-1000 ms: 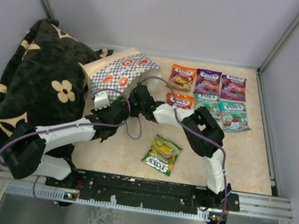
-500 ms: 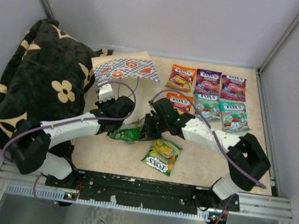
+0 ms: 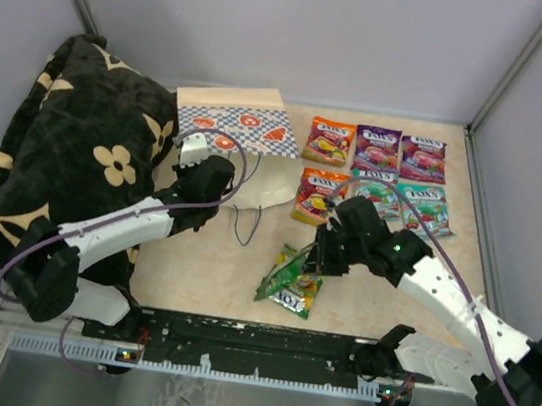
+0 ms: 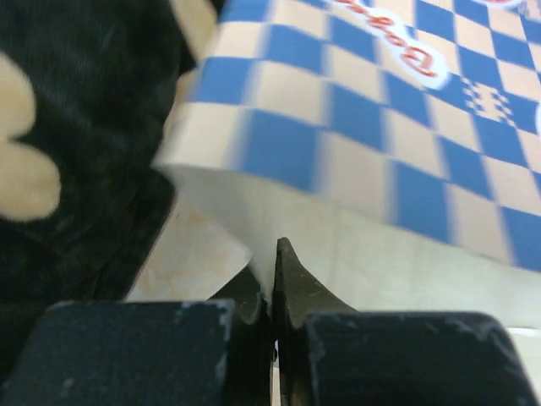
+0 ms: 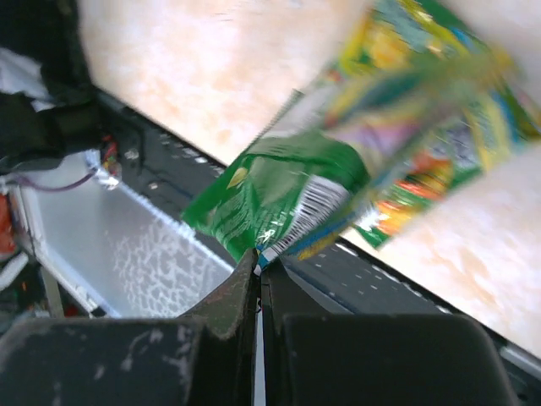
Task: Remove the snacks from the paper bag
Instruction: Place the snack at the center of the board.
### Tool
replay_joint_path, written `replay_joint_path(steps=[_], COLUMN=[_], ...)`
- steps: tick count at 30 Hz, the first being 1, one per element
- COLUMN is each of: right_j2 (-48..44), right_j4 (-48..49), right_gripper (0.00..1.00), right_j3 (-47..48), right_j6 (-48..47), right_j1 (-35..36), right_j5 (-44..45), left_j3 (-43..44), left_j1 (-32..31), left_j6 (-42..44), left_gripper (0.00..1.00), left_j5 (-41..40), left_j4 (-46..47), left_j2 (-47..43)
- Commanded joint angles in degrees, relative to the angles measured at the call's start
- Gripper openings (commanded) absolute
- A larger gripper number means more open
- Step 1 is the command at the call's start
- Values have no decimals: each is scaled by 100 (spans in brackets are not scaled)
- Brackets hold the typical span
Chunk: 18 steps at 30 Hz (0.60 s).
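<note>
The cream paper bag with blue checkered band is held up by its edge at the back centre, beside the black blanket. My left gripper is shut on the bag's edge; the wrist view shows the paper pinched between the jaws. My right gripper is shut on a green snack packet by its corner, held just above another green-yellow packet near the front. Several snack packets lie in rows at the back right, such as orange, purple and teal.
A black floral blanket fills the left side. The bag's blue string handle trails on the table. A black rail runs along the near edge. Walls close the back and right.
My right gripper has carried the green packet from beside the bag to the right and forward, over the green-yellow packet. My left gripper moved back with the bag, whose held edge is now higher.
</note>
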Motion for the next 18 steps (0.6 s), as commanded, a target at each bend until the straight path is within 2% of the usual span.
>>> replay_joint_path(steps=[1, 5, 6, 7, 9, 10, 13, 18], right_j2=[-718, -528, -408, -297, -134, -91, 71, 460], right_j4=[-322, 367, 482, 532, 540, 555, 613, 1080], right_gripper=[0, 0, 7, 29, 84, 97, 99, 99], right_j3=[-918, -1412, -1366, -1278, -934, -732, 18, 1045], right_j6=[88, -43, -111, -212, -350, -415, -607, -731], right_j1=[-582, -664, -665, -667, -666, -667, -699, -682], right_j5=[115, 232, 314, 396, 675, 888, 1310, 1446], left_j3=[668, 1656, 1947, 2222, 2815, 3144, 4077, 5560], left_j1=[23, 211, 357, 532, 938, 1160, 1576, 1756], left_j6=[1219, 1226, 1113, 1018, 918, 903, 1024, 1577], left_gripper=[0, 0, 0, 0, 0, 0, 0, 0], left_j5=[727, 1469, 1774, 2078, 2654, 2896, 3030, 3222], left_j4=[440, -241, -487, -739, -1201, -1411, -1975, -2583], left_j2=[-612, -668, -623, -533, -241, -78, 452, 1261])
